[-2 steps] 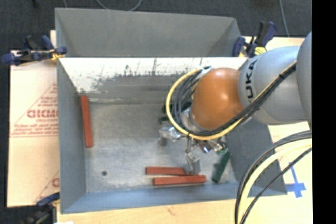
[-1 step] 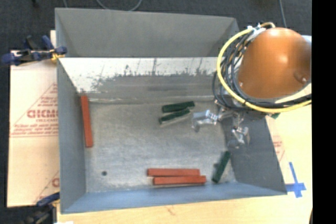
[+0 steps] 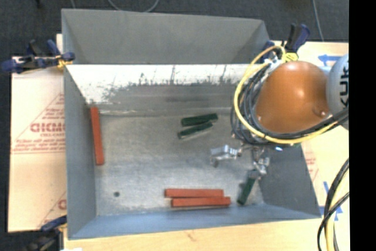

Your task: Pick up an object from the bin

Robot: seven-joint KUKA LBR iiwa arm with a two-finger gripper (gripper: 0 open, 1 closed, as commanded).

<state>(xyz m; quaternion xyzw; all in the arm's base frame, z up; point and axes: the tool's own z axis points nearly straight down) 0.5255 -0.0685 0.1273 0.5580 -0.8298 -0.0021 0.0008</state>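
Wrist cover: a smooth, glossy orange dome (image 3: pixel 291 97) at the bin's right side, ringed by yellow and black cables (image 3: pixel 244 94).
Gripper: the gripper (image 3: pixel 242 160) hangs below the dome over the right part of the floor; its two silvery metal fingers (image 3: pixel 223 154) stand wide apart, with bare floor between them and nothing held.
Nearest thing: a short dark green stick (image 3: pixel 247 190), straight and flat-sided, lies tilted in the front right corner; its upper end is just below the right-hand finger, though whether they touch cannot be told.
Green pair: two more dark green sticks (image 3: pixel 198 125) lie side by side, nearly parallel, mid-floor, to the left of the gripper and further back.
Front sticks: two long red-brown bars (image 3: pixel 197 197), matte and rectangular, lie touching lengthwise near the front wall, left of the tilted stick.
Left stick: one red-brown bar (image 3: pixel 97 135) lies along the foot of the left wall, well apart from the gripper.
Bin: grey sheet metal (image 3: pixel 176 44) with sloping walls; the back wall shows dark scratches.
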